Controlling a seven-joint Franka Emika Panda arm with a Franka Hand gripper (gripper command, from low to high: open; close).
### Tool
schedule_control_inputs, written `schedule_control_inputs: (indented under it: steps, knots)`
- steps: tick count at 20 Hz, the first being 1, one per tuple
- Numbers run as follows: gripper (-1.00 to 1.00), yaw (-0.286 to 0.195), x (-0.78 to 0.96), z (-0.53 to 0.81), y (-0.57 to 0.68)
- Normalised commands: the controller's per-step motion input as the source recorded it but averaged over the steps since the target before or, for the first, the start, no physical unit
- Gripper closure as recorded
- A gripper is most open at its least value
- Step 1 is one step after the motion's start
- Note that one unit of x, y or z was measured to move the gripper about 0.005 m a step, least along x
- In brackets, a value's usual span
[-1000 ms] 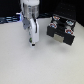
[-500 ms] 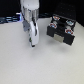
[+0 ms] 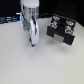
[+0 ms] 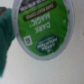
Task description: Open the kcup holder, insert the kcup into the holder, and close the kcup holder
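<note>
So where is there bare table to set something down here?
In the exterior view the white table is bare across the near side and the view's left. It is crowded between the arm's gripper and the kcup holder, a narrow gap.

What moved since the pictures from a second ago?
Hardly anything. The arm with its tool hangs over the table in the same spot, and the kcup holder has not shifted. The kcup fills the wrist view.

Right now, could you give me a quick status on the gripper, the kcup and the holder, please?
Gripper low over the table, jaw state unclear. Kcup fills the wrist view, green top facing the camera. Kcup holder apart, toward the exterior view's right. Nothing seen between them.
</note>
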Motion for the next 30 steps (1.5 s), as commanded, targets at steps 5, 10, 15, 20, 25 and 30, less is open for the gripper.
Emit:
schedule_control_inputs:
  steps: [5,10,15,20,25,30]
  knots:
    - [1.00,-0.042,0.08,0.33,0.09]
    - [1.00,0.005,0.08,0.41,0.16]
    - [1.00,0.003,0.03,0.05,-0.02]
    - [1.00,-0.003,0.00,0.01,-0.03]
    - [-1.00,-0.036,0.00,0.01,-0.11]
    - [-1.00,-0.036,0.07,0.00,-0.08]
